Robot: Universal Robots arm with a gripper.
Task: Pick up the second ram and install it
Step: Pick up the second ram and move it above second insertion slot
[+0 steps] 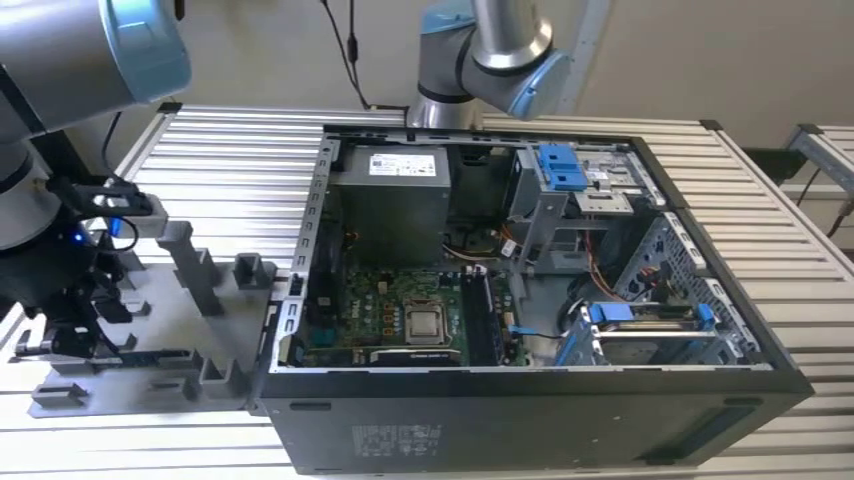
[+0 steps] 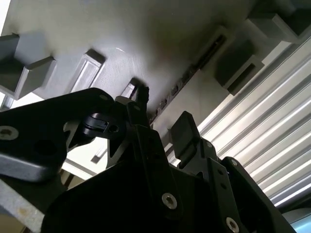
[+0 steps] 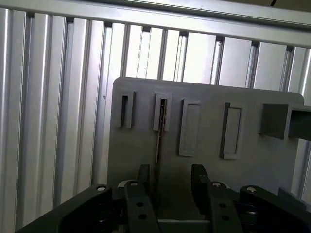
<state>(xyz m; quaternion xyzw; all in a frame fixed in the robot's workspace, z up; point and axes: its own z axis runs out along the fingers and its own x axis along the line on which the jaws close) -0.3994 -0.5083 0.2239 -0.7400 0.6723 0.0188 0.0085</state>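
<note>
The pincer (image 3: 171, 171), its fingers (image 3: 144, 177) spread apart, hangs low over a grey tray (image 3: 209, 92) on a slatted metal table (image 3: 48, 97). The memory stick (image 3: 158, 138) stands on edge in a tray slot, between the fingers.

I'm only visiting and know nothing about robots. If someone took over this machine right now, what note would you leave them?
Gripper: open, low over the grey holder tray, with one finger on each side of the second ram. It is not clamped on it.
Second ram: standing on edge in a slot of the tray. The tray sits at the exterior view's left of the open computer case.
Done: the gripper is lined up around the stick.
Left: the ram is not yet gripped, lifted out or installed in the case.
</note>
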